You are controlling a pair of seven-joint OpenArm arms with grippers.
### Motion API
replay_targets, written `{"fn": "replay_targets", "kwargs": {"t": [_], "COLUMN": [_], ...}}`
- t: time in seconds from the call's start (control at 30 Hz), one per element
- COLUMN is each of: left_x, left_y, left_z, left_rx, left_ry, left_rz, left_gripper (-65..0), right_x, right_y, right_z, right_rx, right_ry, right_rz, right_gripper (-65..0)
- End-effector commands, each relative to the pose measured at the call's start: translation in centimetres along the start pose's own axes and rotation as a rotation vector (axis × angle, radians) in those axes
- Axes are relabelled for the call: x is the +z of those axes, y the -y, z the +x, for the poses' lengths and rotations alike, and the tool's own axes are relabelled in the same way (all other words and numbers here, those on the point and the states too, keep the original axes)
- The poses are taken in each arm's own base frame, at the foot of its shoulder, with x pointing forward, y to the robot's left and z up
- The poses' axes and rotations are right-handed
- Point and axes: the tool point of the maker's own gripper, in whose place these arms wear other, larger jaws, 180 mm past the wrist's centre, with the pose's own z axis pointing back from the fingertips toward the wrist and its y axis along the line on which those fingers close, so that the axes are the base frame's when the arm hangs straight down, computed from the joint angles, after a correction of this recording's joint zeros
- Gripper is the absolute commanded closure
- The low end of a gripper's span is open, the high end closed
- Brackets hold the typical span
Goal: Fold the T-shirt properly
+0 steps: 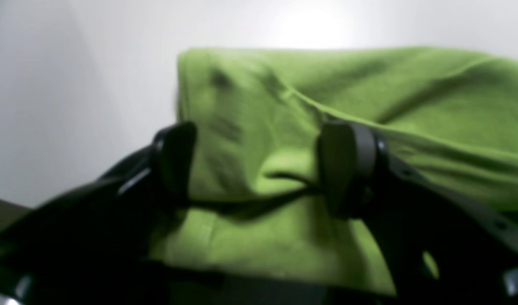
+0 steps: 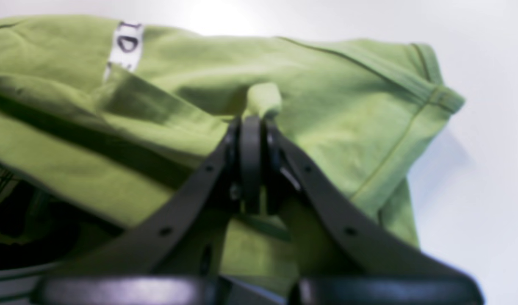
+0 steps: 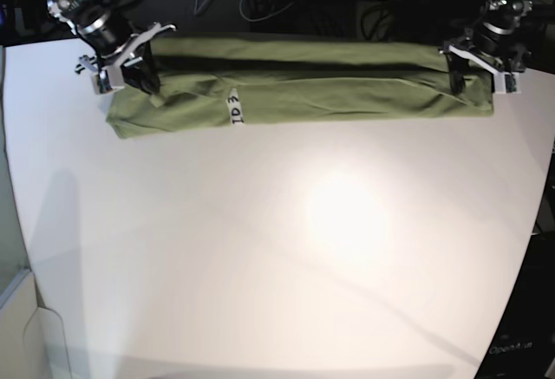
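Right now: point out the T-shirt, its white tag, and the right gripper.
T-shirt (image 3: 347, 93), base view, middle of the folded strip.
white tag (image 2: 126, 44), right wrist view, centre of the label.
right gripper (image 2: 251, 123), right wrist view, tips pinching a fold of cloth.

left gripper (image 1: 259, 165) spread over blurry t-shirt (image 1: 369, 93).

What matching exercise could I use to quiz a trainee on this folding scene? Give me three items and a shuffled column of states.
Column one:
1. left gripper
2. right gripper
3. small white tag

Column two:
A. shut on a pinch of the olive-green cotton T-shirt
B. marked with dark handwriting, on the cloth's front edge
C. jaws apart, green cloth lying between them

Pairs: 1-C, 2-A, 3-B
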Motion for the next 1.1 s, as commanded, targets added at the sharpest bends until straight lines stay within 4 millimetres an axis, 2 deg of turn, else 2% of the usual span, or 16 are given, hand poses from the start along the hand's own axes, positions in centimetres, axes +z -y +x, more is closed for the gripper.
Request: {"fn": "replay_targets", "kwargs": {"t": [0.0,0.23,0.33,0.6,0.7,0.87,0.97,1.07], "left_x": [-0.4,-4.1,-4.9,-5.5,-5.6,-6.5,-7.3,-7.5], "left_y": [0.0,1.5,2.5,3.4,3.6,5.4,6.5,6.6], "left_z": [-1.1,-2.1,-1.6,-0.7,-0.6,0.2,1.8,2.2], "left_rx": [-0.010,-0.008,0.001,0.002,0.002,-0.026,-0.043,-0.042], "left_ry": [-0.055,-0.118,-0.109,-0.094,-0.092,-0.083,-0.054,-0.044], "left_rz": [-0.001,-0.022,-0.034,-0.043,-0.046,-0.095,-0.123,-0.124], "left_gripper": [-43.0,-43.0,-43.0,-43.2,-43.3,-43.4,-43.4,-43.4], "right_x": [0.2,-0.1,-0.5,-3.8,-4.7,-6.0,-6.5,-7.0], "right_y": [0.1,0.3,0.9,4.6,6.5,9.6,10.7,11.5], "right_z": [1.0,1.5,0.5,-1.6,-1.6,-1.5,-1.5,-1.7], "right_rx": [0.009,0.014,0.006,-0.039,-0.035,-0.040,-0.045,-0.056], "right_ry": [0.035,0.045,0.011,-0.077,-0.090,-0.110,-0.119,-0.134], "right_rz": [0.004,0.003,-0.007,-0.064,-0.087,-0.129,-0.145,-0.157], "right_gripper": [-1.5,-1.5,-1.5,-1.5,-1.5,-1.5,-1.5,-1.5]}}
